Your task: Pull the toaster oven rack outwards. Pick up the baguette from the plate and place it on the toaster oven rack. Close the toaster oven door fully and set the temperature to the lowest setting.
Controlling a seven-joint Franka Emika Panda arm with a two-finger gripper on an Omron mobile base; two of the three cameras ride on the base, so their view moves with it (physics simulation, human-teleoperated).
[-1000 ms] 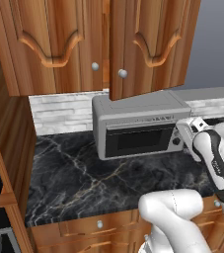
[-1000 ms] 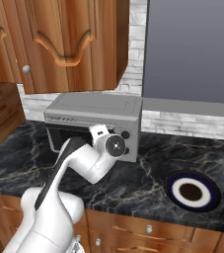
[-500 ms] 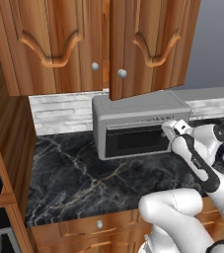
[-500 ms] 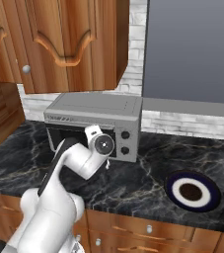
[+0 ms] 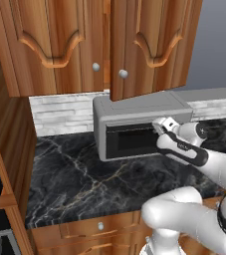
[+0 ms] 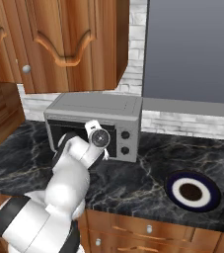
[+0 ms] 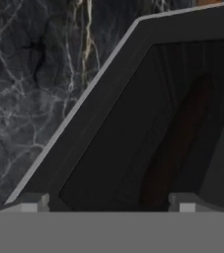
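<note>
The toaster oven (image 6: 96, 126) stood on the dark marble bench (image 5: 79, 179), directly in front of the pincer (image 5: 160, 124), with its back to the tiled wall. The toaster oven door (image 5: 132, 141) looked closed and upright. In the hand view a reddish-brown long shape, probably the baguette (image 7: 175, 148), could be seen behind the dark glass, so it seemed to be already inside the oven; the rack itself I could not make out. The plate (image 6: 191, 191) lay on the bench well to the right of the pincer and had nothing on it.

The pincer was spread wide and held nothing; it was near the upper right part of the door, close to the glass. Whether it touched the door I could not tell.

My judgement is that the closing step was at its end or just finished. What remained was the temperature setting. The next move would need the pincer to go right to the black knobs (image 6: 125, 142) on the panel, narrow on the correct one and turn it to the lowest mark.
</note>
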